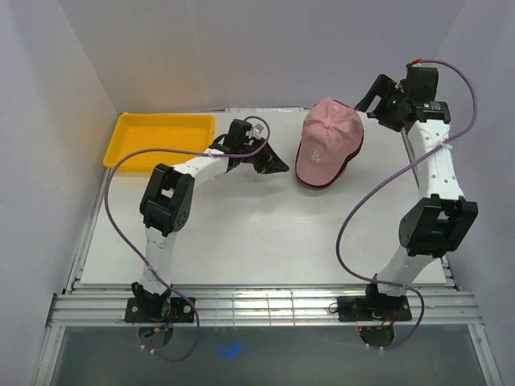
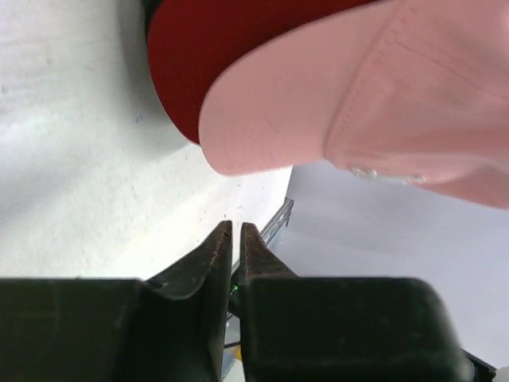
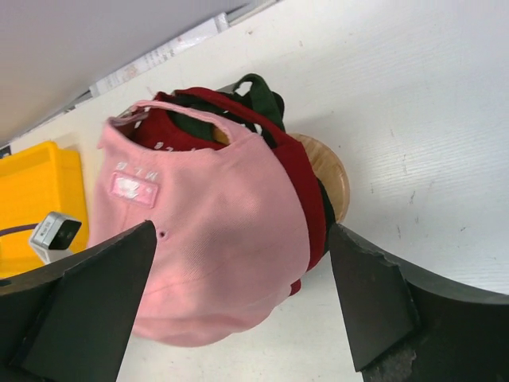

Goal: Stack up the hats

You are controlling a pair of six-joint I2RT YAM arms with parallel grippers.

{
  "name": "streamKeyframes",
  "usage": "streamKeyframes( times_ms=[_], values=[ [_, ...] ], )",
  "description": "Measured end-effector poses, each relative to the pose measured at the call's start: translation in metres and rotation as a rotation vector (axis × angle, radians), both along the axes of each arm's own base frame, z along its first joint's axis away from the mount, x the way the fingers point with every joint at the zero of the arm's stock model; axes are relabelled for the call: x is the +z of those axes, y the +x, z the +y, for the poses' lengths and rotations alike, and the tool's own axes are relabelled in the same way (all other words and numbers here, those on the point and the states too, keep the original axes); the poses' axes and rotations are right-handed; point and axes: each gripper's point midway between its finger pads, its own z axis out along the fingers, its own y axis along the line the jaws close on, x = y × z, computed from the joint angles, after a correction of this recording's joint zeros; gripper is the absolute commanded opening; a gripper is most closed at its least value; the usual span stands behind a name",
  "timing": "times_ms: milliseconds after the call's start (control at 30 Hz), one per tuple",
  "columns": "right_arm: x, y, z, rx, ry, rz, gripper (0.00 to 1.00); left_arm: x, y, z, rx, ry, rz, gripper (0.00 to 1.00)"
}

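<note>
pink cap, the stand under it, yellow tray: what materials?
Pink cap: soft woven fabric, matte; stitched seams and an eyelet show. Stand: likely wood, smooth; grain lines visible. Yellow tray: probably moulded plastic; uniform colour, rounded rim.

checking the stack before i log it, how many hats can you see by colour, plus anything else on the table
pink hat: 1
dark red hat: 1
dark green hat: 1
wooden stand: 1
yellow tray: 1
total: 5 (any hat buried deeper in the stack is hidden)

White arm links [image 1: 197,166], black joints [image 1: 166,201], looping purple cables [image 1: 338,235], black bases [image 1: 159,310].
</note>
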Motion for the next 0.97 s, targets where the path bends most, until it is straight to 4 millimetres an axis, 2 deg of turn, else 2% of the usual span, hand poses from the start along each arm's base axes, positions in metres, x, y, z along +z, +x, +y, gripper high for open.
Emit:
streamKeyframes(
  times_ms=[133, 200, 300, 367, 467, 533, 667, 767, 867, 967],
  values=[
    [0.029, -0.025, 0.002, 0.012, 0.004, -0.063, 0.89, 0.032, -0.012, 0.014, -0.028, 0.071, -0.08, 0.29],
    [0.041, -0.047, 0.006, 0.028, 0.014, -0.088, 0.89, 0.055, -0.02, 0.023, -0.038, 0.107, -0.144, 0.31],
    [0.054, -0.085, 0.013, 0.06, 0.027, -0.128, 0.89, 0.099, -0.038, 0.041, -0.046, 0.14, -0.255, 0.34],
    [0.06, -0.108, 0.02, 0.091, 0.036, -0.159, 0.89, 0.129, -0.056, 0.057, -0.043, 0.159, -0.333, 0.37],
    [0.06, -0.143, 0.029, 0.136, 0.044, -0.192, 0.89, 0.166, -0.087, 0.081, -0.036, 0.184, -0.44, 0.51],
    [0.059, -0.161, 0.034, 0.155, 0.051, -0.208, 0.89, 0.184, -0.106, 0.095, -0.029, 0.198, -0.497, 0.52],
    [0.051, -0.193, 0.039, 0.174, 0.054, -0.249, 0.89, 0.196, -0.134, 0.119, -0.012, 0.239, -0.555, 0.6],
    [0.032, -0.211, 0.04, 0.18, 0.046, -0.242, 0.89, 0.19, -0.148, 0.134, 0.003, 0.28, -0.563, 0.62],
    [0.018, -0.217, 0.04, 0.185, 0.04, -0.223, 0.89, 0.185, -0.161, 0.15, 0.023, 0.333, -0.564, 0.63],
    [0.015, -0.219, 0.04, 0.185, 0.033, -0.221, 0.89, 0.187, -0.169, 0.162, 0.041, 0.363, -0.58, 0.63]
  ],
)
